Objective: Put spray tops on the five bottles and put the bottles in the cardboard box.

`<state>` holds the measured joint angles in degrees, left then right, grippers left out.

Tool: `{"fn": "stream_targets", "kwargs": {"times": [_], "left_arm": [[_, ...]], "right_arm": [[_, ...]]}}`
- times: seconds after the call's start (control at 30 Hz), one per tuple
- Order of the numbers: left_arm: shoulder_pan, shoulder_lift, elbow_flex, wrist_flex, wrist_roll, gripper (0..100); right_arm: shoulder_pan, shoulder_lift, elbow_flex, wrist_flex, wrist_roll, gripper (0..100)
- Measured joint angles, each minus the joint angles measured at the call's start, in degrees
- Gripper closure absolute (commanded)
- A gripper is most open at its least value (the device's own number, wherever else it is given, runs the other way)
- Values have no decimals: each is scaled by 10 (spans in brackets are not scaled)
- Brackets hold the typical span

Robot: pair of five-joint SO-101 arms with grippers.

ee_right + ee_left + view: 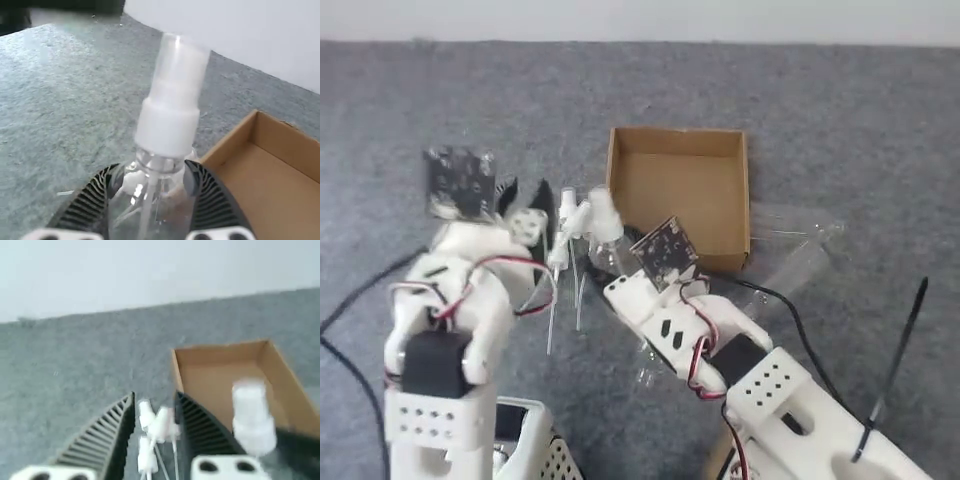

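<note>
My right gripper [152, 172] is shut on the neck of a clear bottle [150, 205] that carries a white spray top [170, 115]. In the high view this bottle [605, 225] stands just left of the open cardboard box [680, 190], held by the right gripper [618, 252]. My left gripper [154, 399] is open, and several loose white spray tops [156, 422] with long dip tubes lie on the carpet between and beyond its fingers. From above, the left gripper [525, 198] sits just left of those spray tops [565, 230]. The held bottle [252, 412] also shows before the box [225, 370].
Clear uncapped bottles [798, 255] lie on the grey carpet right of the box, and another [645, 375] lies beside the right arm. A thin black cable tie sticks out from the right arm at the far right. Cables trail from both arms.
</note>
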<state>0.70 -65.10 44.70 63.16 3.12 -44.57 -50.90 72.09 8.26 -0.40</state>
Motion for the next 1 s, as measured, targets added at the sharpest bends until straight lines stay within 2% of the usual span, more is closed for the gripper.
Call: {"fn": "stream_targets", "kwargs": {"times": [0.23,0.33,0.47,0.63,0.77,1.0], "left_arm": [[1,-28,129,-15,-2,800],[32,-31,161,-18,-2,785],[77,-33,193,-36,-2,739],[85,-33,197,-38,-3,724],[74,-34,196,-55,-3,724],[77,-34,227,-107,-3,724]], "right_arm": [[57,0,-131,113,0,993],[62,12,-213,154,0,993],[66,97,-310,183,0,993],[63,229,-404,184,0,993],[65,281,-425,184,0,993],[64,285,-427,220,0,993]]}}
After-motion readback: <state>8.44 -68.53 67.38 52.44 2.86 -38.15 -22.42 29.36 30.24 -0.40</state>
